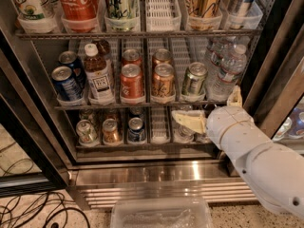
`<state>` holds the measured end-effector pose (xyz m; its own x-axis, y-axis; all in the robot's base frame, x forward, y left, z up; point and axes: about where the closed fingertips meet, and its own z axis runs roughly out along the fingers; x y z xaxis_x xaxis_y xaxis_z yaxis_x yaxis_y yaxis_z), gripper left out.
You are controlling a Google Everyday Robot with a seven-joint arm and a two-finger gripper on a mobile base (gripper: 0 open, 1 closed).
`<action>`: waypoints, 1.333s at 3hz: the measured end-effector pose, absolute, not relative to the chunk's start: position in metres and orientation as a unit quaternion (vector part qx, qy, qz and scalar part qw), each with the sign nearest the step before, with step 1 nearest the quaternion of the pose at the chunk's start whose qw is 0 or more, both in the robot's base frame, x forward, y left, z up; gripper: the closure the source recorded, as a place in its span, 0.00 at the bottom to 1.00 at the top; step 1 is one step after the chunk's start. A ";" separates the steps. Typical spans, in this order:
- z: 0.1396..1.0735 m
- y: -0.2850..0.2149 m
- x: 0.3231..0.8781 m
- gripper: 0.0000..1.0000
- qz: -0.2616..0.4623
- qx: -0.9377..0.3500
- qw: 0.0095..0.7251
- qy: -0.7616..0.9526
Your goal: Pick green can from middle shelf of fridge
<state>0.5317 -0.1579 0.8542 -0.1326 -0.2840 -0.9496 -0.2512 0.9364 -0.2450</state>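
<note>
As I stand before it looking slightly down, the fridge [142, 174] fills nearly the whole view: stainless steel sill, black door frames, three wire racks of drinks. A bulky white robot arm [266, 165] reaches in from the lower right.

The middle shelf [110, 106] runs across the centre, a thin wire rack with white ribbed lanes. On it, from the left, stand a blue can [65, 82], a brown bottle with a white cap [98, 75], a red can [131, 81], an orange-brown can [163, 80], the green can [194, 80] and clear water bottles [227, 72]. A clear plastic bin [161, 213] sits on the floor below the sill, with black cables [28, 208] to its left.

The gripper [204, 103] hangs at the front edge of the middle shelf, low and to the right of the green can. Its two pale fingers are spread wide, one pointing left under the shelf edge, one pointing up beside the water bottles. It holds nothing.

The green can stands upright at the front of its lane, just right of the orange-brown can, apart from the gripper. Its body is green with pale markings, its top silver.
</note>
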 end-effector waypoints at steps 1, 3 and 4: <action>0.853 -0.149 0.533 0.13 -0.006 -0.171 0.649 0.742; 0.852 -0.138 0.536 0.24 -0.005 -0.166 0.673 0.721; 0.851 -0.139 0.546 0.23 -0.019 -0.162 0.692 0.703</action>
